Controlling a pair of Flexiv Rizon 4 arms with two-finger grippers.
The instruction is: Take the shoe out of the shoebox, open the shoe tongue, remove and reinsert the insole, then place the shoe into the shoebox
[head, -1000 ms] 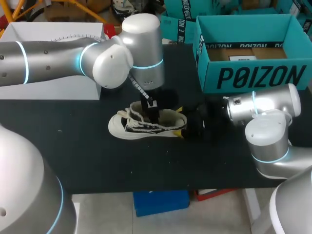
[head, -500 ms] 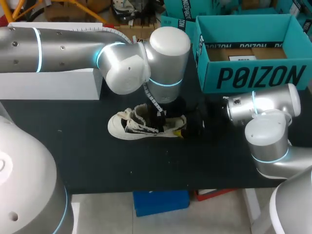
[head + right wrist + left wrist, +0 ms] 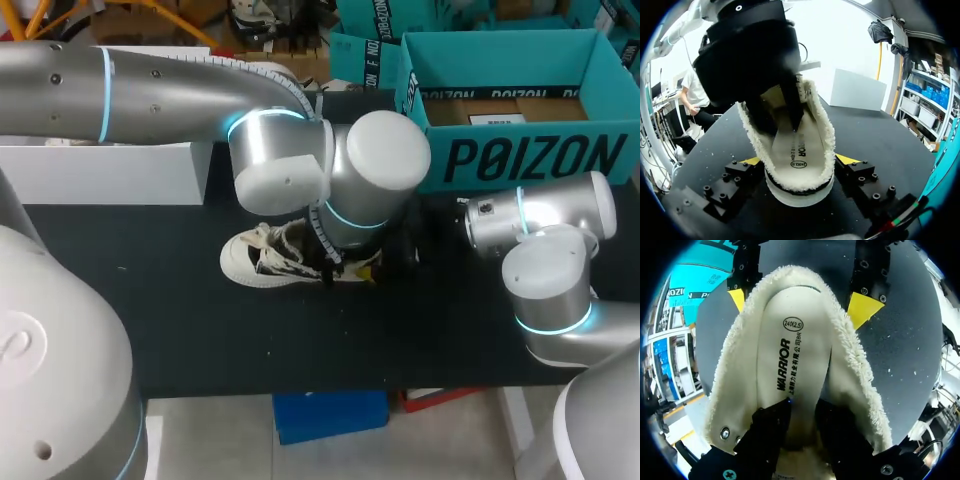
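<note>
At the middle of the table (image 3: 300, 340) you have the shoe (image 3: 268, 260) out of the shoebox (image 3: 510, 155), which stands open and well apart at the far right. The shoe sits on its sole with its heel toward your right arm.

Your right gripper (image 3: 799, 161) straddles that heel. Its yellow tips sit against the fleecy collar from both sides, so I judge it clamped on the shoe as a brace.

Your left arm reaches over from the left, and your left gripper (image 3: 801, 407) is plunged into the mouth of the shoe, down on the insole (image 3: 795, 340). From these views you cannot tell whether it pinches the insole or only presses on it. The insole itself lies flat along the shoe's bed, its heel end seated inside the collar.

The step in hand looks like the insole work. You are either about to draw it out or are settling it back, and the pictures do not decide which.

If you are drawing it out, get a firm pinch on the insole and pull up and toward the heel while the right gripper keeps the shoe from lifting. If you are seating it, press it flat to the bed, then back the left gripper straight out so the fleece does not snag. The return to the shoebox is not yet begun.
</note>
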